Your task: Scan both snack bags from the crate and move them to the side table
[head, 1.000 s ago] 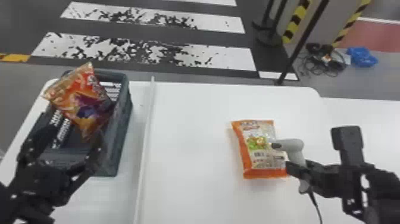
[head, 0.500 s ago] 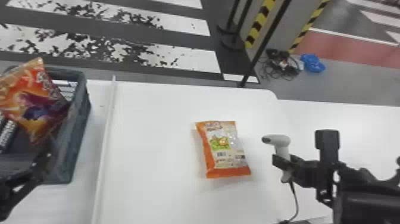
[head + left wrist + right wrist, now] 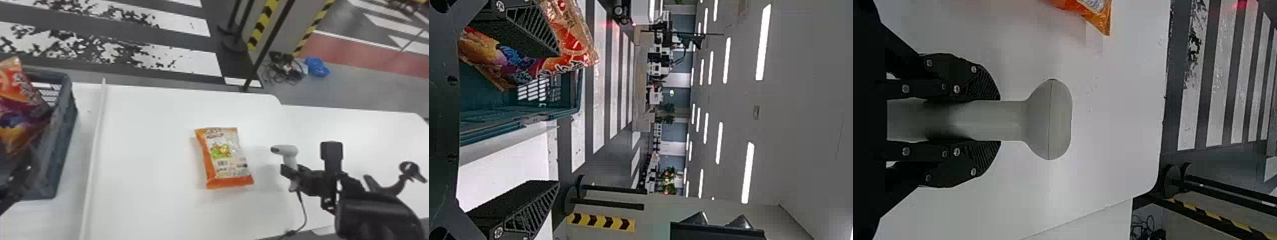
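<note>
**Setting the scanner down away from the loose bag looks to be the step in hand**

Nearest you, the right gripper (image 3: 998,120) has its jaws clenched round the handle of the handheld scanner (image 3: 287,153), whose cable (image 3: 305,209) trails below. Your left gripper (image 3: 557,119) has its jaws released, spread wide by the crate (image 3: 65,134), with nothing between them.

Farther in, the orange snack bag (image 3: 223,159) lies flat on the white desk (image 3: 143,153), apart from the scanner. A small barcode-like patch (image 3: 222,163) faces up (whether it has been read, you cannot tell from here). The red snack bag (image 3: 19,108) leans up in the crate, beyond the raised strip (image 3: 95,140).

If the read is still owed, bring the scanner's nose over that patch and tip it down. Then lift the orange bag to the side desk, probably the surface (image 3: 357,127) at far right, before the red one. Mind the cable; it could drag across the bag.
</note>
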Motion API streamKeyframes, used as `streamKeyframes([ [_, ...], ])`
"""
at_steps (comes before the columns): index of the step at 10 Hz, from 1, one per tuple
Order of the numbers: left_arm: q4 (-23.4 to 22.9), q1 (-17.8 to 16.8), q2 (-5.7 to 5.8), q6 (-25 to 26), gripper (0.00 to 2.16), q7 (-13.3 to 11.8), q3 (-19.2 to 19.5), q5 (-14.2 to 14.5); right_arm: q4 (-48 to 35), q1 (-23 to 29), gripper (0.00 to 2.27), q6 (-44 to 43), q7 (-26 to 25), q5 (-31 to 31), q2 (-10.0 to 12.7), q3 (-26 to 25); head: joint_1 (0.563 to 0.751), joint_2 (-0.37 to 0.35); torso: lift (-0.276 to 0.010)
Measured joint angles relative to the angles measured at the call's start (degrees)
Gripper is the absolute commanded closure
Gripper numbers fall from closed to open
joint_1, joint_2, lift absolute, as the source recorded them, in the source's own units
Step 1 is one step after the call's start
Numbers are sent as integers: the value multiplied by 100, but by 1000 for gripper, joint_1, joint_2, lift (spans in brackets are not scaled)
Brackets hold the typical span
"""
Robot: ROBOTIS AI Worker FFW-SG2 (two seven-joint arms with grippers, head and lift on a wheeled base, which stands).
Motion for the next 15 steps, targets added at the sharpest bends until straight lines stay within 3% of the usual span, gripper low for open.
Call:
streamKeyframes([
  [7,25,-7,6,0,90,0,-5,0,737,-158,2243,-356,-104,195,-83,198,695,-350,-75],
  [9,25,-8,4,-3,90,0,-5,0,744,-159,2138,-372,-128,201,-83,219,695,-350,-75],
  [11,24,-8,2,-12,90,-6,-5,0,756,-159,1598,-389,-132,201,-80,235,695,-350,-75],
  [12,20,-7,1,-11,90,-9,-5,-2,756,-157,782,-399,-157,172,-70,238,695,-350,-75],
  [13,17,-5,0,-11,90,-9,-5,-6,753,-141,151,-402,-196,121,-58,239,695,-350,-75],
  [15,16,1,0,-9,90,-9,-5,-8,683,-98,97,-371,-236,79,-40,224,695,-350,-75],
])
